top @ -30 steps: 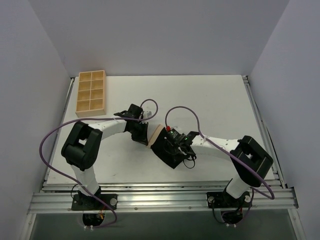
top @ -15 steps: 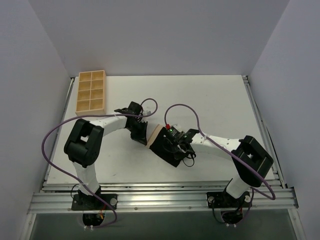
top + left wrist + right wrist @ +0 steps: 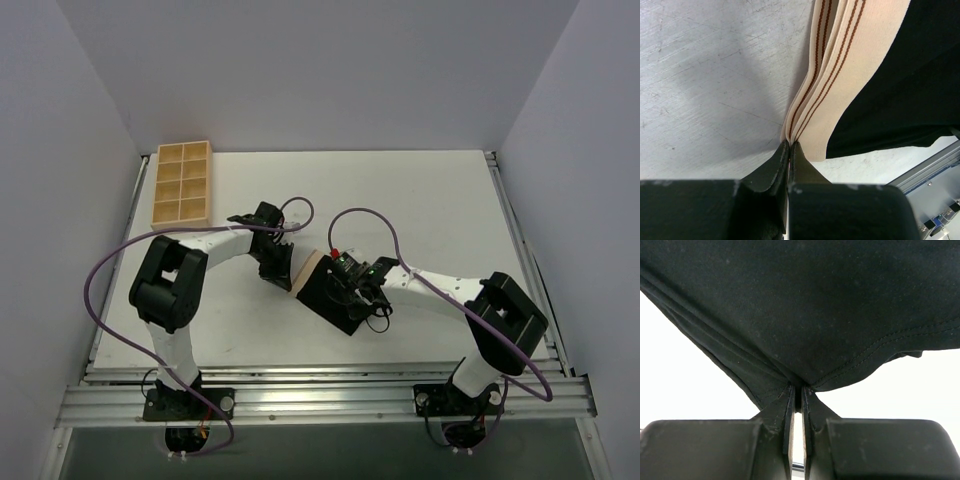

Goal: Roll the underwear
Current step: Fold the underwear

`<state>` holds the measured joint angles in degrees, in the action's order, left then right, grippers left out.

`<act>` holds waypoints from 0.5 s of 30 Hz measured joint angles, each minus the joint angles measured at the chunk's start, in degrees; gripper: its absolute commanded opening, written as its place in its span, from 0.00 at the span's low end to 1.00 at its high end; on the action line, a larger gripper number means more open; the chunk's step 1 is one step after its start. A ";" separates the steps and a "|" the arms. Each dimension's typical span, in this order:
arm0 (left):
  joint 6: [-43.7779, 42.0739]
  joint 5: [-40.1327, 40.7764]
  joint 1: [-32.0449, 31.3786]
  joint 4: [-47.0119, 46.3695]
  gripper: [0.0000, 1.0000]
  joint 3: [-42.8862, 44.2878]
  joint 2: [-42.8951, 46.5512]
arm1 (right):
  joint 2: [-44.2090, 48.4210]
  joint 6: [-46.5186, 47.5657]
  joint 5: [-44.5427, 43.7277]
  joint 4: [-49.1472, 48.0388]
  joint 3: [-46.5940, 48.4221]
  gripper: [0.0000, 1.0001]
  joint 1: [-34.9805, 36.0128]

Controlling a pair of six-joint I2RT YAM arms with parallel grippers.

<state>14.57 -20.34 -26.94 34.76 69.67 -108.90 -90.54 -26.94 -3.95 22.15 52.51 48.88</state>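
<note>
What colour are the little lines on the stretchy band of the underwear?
Thin brown lines on the cream underwear band; clearest in the left wrist view.

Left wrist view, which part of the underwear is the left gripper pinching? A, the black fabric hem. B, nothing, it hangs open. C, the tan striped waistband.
C: the left gripper is closed on the folded end of the tan, brown-striped waistband of the underwear, with the black fabric off to the side.
</note>
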 measured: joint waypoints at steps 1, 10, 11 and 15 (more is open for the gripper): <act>-0.13 -0.11 0.09 0.31 0.02 0.15 -0.09 | 0.00 0.00 0.22 0.00 0.00 0.07 0.00; -1.07 -1.16 0.52 1.75 0.02 1.14 -0.85 | 0.00 -0.02 2.56 -0.07 0.02 0.15 0.00; -1.27 -1.18 0.52 1.99 0.02 1.33 -0.98 | -0.02 0.00 2.78 -0.07 0.07 0.15 0.00; -1.55 -1.25 0.52 2.58 0.02 1.86 -1.36 | -0.22 0.02 3.15 -0.09 0.48 0.19 0.00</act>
<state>13.02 -21.58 -26.41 37.34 71.53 -110.26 -90.76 -26.92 -0.80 22.06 52.99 48.88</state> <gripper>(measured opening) 0.046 0.160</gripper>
